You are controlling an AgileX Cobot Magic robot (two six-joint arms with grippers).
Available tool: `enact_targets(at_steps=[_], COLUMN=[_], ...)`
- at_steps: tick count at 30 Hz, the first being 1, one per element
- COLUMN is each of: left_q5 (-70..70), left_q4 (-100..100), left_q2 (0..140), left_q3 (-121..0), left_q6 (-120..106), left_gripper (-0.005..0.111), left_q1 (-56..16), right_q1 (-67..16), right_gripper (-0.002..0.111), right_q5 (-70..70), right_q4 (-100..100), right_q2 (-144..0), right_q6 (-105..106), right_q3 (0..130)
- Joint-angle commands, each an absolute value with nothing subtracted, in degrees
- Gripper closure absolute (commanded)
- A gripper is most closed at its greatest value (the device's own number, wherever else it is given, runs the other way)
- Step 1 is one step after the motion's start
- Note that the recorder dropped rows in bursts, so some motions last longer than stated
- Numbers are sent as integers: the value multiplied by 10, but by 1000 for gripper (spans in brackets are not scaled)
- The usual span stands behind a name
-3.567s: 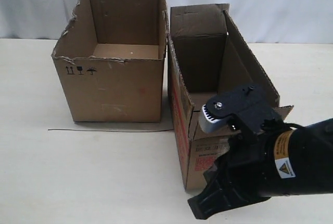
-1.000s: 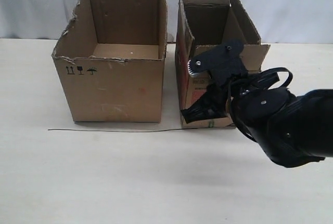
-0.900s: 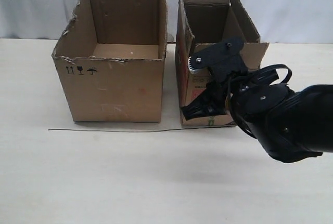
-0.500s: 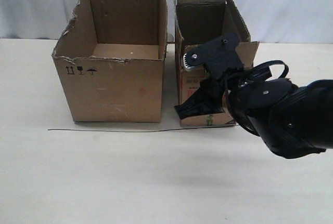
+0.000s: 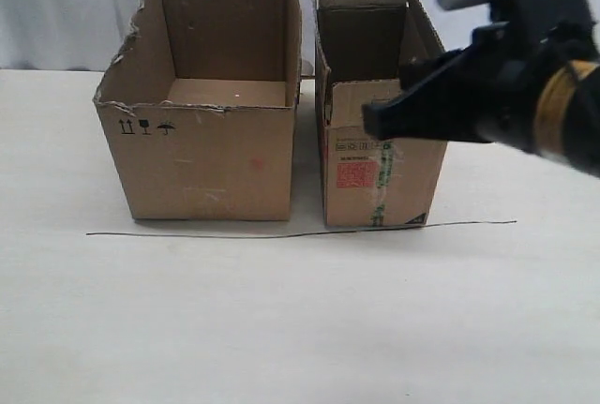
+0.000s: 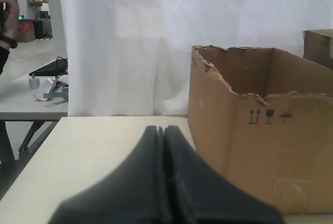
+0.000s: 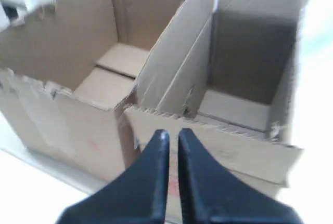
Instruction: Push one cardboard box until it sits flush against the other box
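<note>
The cardboard box (image 5: 375, 188), narrow with a red sticker and green-white tape on its front, stands upright to the right of the other box (image 5: 206, 160), the wide plain carton with a torn rim. Only a thin gap shows between their facing walls; their fronts line up. My right gripper (image 5: 372, 121) hovers shut above and in front of the narrow carton's near wall, touching nothing. From the right wrist, the right gripper (image 7: 169, 133) points at that carton's front wall (image 7: 250, 154) beside the wide carton (image 7: 67, 125). My left gripper (image 6: 160, 129) is shut and empty, left of the wide carton (image 6: 270, 156).
A thin black line (image 5: 234, 234) runs across the pale table (image 5: 281, 329) just in front of both cartons. A white curtain (image 5: 75, 10) hangs behind. Beyond the table's left side the left wrist view shows another desk with clutter (image 6: 49, 83).
The narrow carton was pushed back and left until its front reached the black line beside the wide carton. My right gripper has since lifted off its front, up and to the right.
</note>
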State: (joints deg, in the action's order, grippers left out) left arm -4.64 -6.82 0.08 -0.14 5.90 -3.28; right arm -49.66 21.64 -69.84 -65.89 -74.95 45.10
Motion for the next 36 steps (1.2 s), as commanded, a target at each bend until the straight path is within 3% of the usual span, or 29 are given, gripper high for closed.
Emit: enact_targets(at_steps=[1, 12, 19, 25, 36], left_q5=[-41, -39, -39, -39, -40], left_q4=[-68, -68, -68, -68, -69], left_q2=[0, 0, 0, 0, 0], left_q3=[0, 0, 0, 0, 0], left_q6=[61, 61, 61, 61, 61], left_gripper=[107, 107, 107, 107, 107], left_q1=[-31, -31, -31, -31, -31], right_q1=[-462, -98, 60, 136, 142], right_gripper=[103, 103, 103, 103, 103], right_q5=[326, 271, 387, 532, 543], right_q4=[-588, -197, 95, 326, 676], right_q2=[-592, -680, -838, -989, -1136], right_q6=[-612, -211, 83, 204, 413], right_q3=[475, 549, 619, 698, 706])
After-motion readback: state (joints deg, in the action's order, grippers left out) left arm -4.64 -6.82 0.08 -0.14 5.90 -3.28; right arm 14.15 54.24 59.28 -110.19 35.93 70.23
